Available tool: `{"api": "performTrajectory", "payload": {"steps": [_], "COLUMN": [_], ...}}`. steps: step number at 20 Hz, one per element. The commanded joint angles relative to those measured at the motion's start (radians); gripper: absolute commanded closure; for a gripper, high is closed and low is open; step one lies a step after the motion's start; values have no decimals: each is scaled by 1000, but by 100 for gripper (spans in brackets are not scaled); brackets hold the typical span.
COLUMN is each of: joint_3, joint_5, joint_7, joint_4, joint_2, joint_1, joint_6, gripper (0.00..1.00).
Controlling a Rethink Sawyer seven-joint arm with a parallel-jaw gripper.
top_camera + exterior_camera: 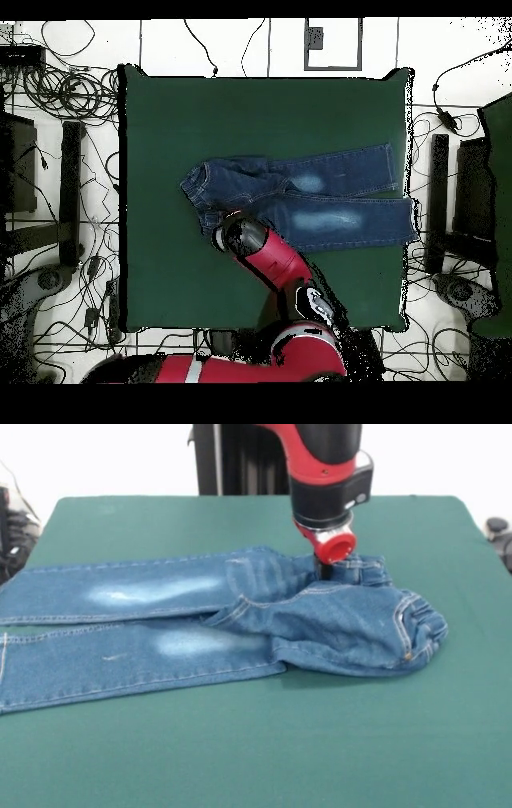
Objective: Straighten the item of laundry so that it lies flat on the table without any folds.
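Note:
The item of laundry, a small pair of blue denim jeans [240, 620], lies across the table [240, 744]. Its legs run to the left in the front view and reach the table's left edge. The top part is folded over itself at the right, with the gathered waistband [416, 624] bunched up. My gripper [324, 570] comes down from above onto the far edge of this folded part, touching the denim. The folded denim hides its tip. In the overhead view the jeans [300, 195] lie with the waist at the left and my gripper [228, 232] sits under the arm at the waist's lower edge.
The robot's pedestal [240, 460] stands at the table's far side. Dark gear sits off the table's left [12, 536] and right [500, 536] edges. In the overhead view cables [60, 90] and stands surround the table [160, 280].

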Motion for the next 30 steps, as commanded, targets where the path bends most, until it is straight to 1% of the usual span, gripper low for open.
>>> {"api": "performTrajectory", "payload": {"steps": [1,4,7,13,15,22,24,27,28,30], "joint_3": [157,98,65,43,44,59,61,84,75,28], "joint_5": [54,28,21,27,33,63,59,59,54,59], "joint_7": [254,293,321,299,285,289,265,221,225,279], "joint_4": [158,160,182,213,216,211,197,201,195,174], "joint_2": [49,12,-30,-52,-49,-33,-12,-14,-13,-2], "joint_1": [60,112,147,159,155,166,159,146,155,199], "joint_6": [245,298,327,347,342,305,268,196,180,118], "gripper": [100,100,100,100,100,100,100,100,0,0]}}
